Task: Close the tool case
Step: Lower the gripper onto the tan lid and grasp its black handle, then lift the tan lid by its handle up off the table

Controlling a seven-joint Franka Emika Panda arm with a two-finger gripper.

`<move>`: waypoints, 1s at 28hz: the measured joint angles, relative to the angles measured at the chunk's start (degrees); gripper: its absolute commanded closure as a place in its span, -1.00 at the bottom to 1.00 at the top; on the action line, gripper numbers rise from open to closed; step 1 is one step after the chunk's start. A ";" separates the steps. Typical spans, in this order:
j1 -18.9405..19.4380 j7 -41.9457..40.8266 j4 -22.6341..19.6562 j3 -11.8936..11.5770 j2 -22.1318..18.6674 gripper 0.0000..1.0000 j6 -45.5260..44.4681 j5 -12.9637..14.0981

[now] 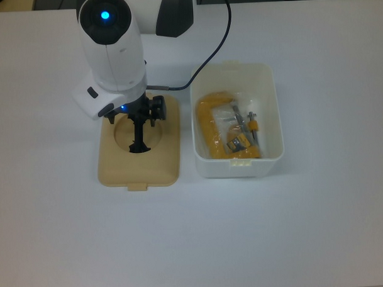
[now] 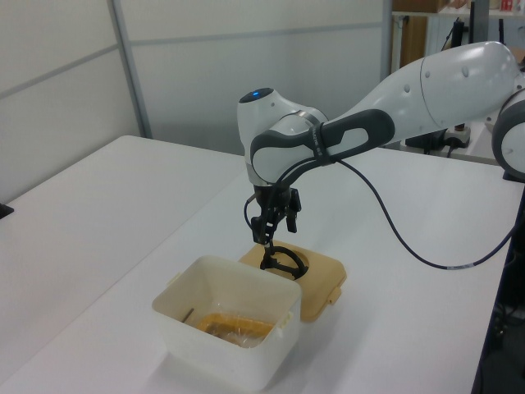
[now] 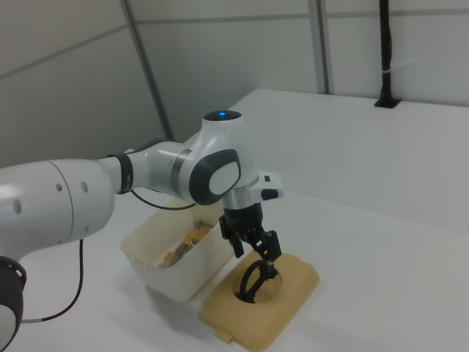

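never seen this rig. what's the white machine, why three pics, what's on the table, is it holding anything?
The white machine is a robot arm; its gripper is the black two-finger claw at the tip. The three pictures show one moment from above and from two sides. On the white table sit an open white tub holding a yellow clamp, and beside it, lying flat, the tub's tan lid. The gripper is down at the lid's black handle. The lid is not lifted; the claw has not yet closed on the handle.
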 measured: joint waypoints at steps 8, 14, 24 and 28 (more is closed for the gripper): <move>0.96 0.05 -0.68 0.01 0.43 -0.14 0.00 -0.62; 1.18 0.09 -0.92 0.01 0.57 0.55 0.00 -0.65; 1.18 0.09 -1.18 0.00 0.73 1.00 0.02 -0.67; 1.17 0.17 -1.16 -0.06 0.72 1.00 0.04 -0.67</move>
